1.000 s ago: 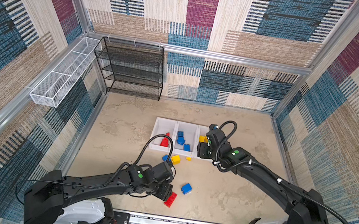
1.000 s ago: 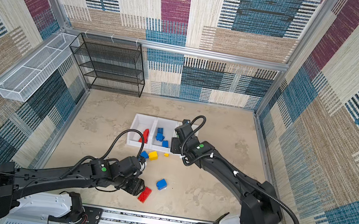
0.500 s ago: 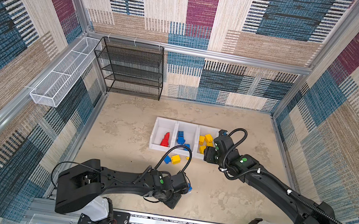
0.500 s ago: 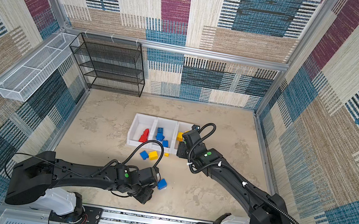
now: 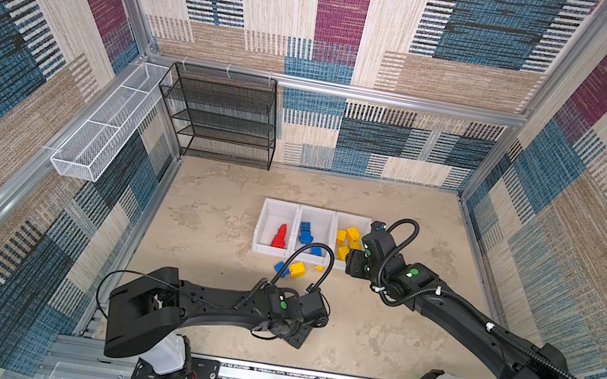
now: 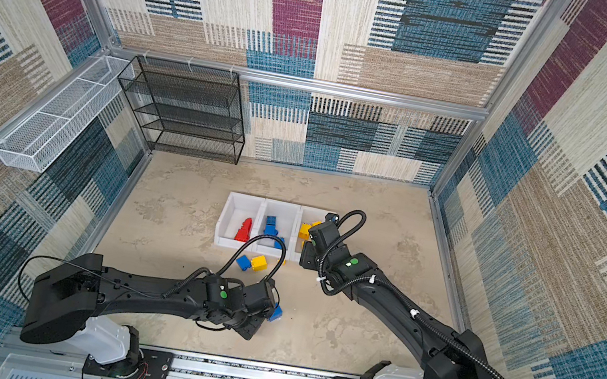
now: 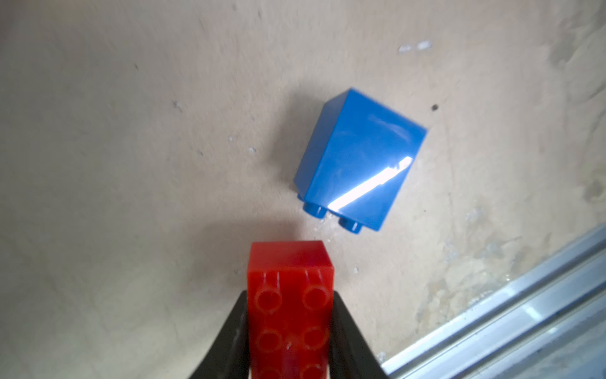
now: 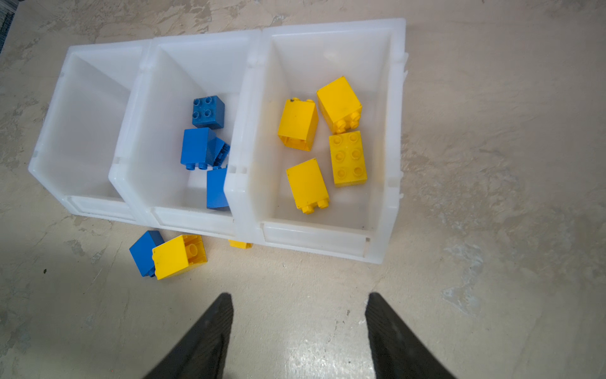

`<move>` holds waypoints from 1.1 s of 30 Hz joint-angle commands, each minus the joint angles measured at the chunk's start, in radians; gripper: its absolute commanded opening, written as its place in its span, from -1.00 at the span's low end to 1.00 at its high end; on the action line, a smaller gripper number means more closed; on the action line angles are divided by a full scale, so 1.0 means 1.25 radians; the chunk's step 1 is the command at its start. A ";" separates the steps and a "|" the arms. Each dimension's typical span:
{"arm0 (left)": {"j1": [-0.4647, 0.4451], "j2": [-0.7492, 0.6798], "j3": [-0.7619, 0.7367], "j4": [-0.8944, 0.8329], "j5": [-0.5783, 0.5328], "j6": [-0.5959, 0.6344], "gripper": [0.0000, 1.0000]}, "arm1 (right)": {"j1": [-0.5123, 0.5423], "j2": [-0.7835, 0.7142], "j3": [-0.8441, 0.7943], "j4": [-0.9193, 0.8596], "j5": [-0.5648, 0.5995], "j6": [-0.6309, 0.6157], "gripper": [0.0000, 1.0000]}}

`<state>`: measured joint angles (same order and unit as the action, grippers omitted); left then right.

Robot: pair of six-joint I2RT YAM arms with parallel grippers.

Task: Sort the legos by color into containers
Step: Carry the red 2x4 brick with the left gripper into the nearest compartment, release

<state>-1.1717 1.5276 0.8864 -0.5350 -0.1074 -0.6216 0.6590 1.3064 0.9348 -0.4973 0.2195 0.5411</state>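
Observation:
My left gripper is shut on a red lego, studs toward the camera, low over the floor near the front rail. A blue lego lies on its side just beyond it, also showing in a top view. Three white bins stand in a row: red, blue and yellow. My right gripper hangs open and empty over the floor in front of the yellow bin. A loose blue lego, yellow lego and small yellow piece lie before the bins.
A black mesh shelf stands at the back left and a white wire basket hangs on the left wall. The aluminium front rail runs close to my left gripper. The two arms are well apart.
My left arm swung round over the red lego and its jaws closed on it. My right gripper drew back a little from the yellow bin and stayed open.

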 commanded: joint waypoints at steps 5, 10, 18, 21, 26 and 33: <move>0.130 -0.065 0.085 -0.106 -0.087 0.147 -0.34 | -0.001 -0.015 0.009 0.003 0.013 0.004 0.34; 0.325 -0.107 0.126 -0.068 -0.076 0.246 -0.34 | -0.001 -0.029 -0.003 0.011 0.010 0.009 0.33; 0.535 0.049 0.270 -0.039 -0.015 0.320 -0.34 | -0.001 -0.046 -0.008 0.005 -0.003 0.013 0.32; 0.569 0.132 0.338 -0.050 0.006 0.332 -0.33 | -0.001 -0.059 -0.013 -0.006 -0.004 0.015 0.32; 0.594 0.237 0.434 -0.072 0.023 0.345 -0.30 | -0.002 -0.093 -0.037 -0.012 -0.013 0.025 0.31; 0.603 0.280 0.479 -0.086 0.021 0.333 -0.03 | -0.001 -0.111 -0.050 -0.022 -0.017 0.024 0.40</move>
<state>-0.4213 1.8744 1.4712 -0.6170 -0.0895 -0.2058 0.6586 1.1759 0.8753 -0.5255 0.2085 0.5598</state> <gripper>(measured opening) 0.482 0.699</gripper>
